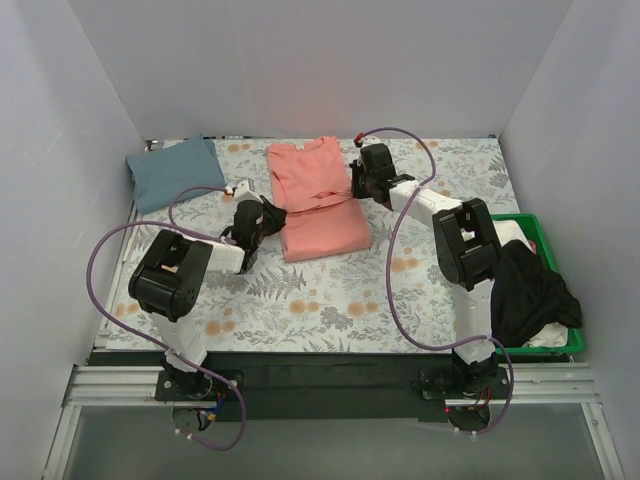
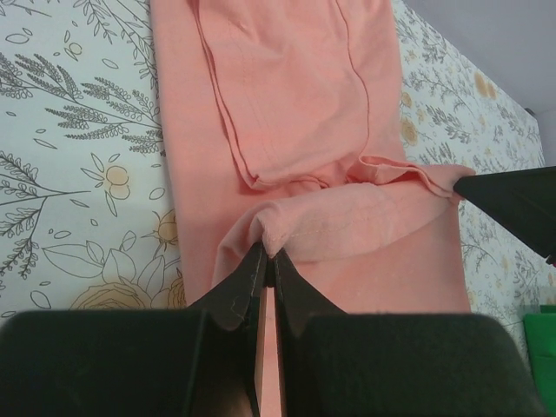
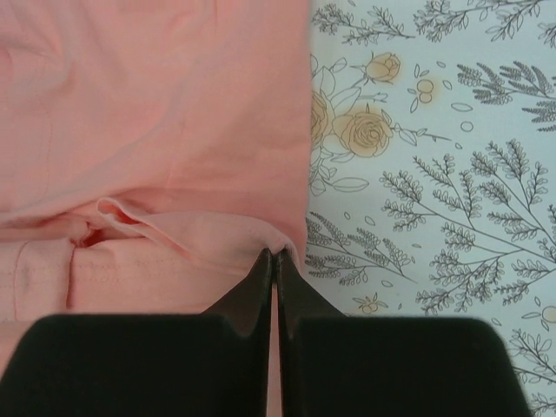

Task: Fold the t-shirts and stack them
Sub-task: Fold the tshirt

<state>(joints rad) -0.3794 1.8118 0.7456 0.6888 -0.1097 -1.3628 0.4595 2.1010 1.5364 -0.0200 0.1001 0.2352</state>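
The coral-pink t-shirt lies partly folded at the back middle of the floral cloth. My left gripper is shut on its folded edge at the shirt's left side; the pinched hem shows in the left wrist view. My right gripper is shut on the same fold at the shirt's right edge, seen in the right wrist view. The fold is held between them, slightly raised over the shirt. The slate blue-grey t-shirt lies folded at the back left.
A green plastic bin at the right holds dark clothing. The grey floral-print cloth covers the table. White walls close in the back and both sides. Purple cables loop from both arms.
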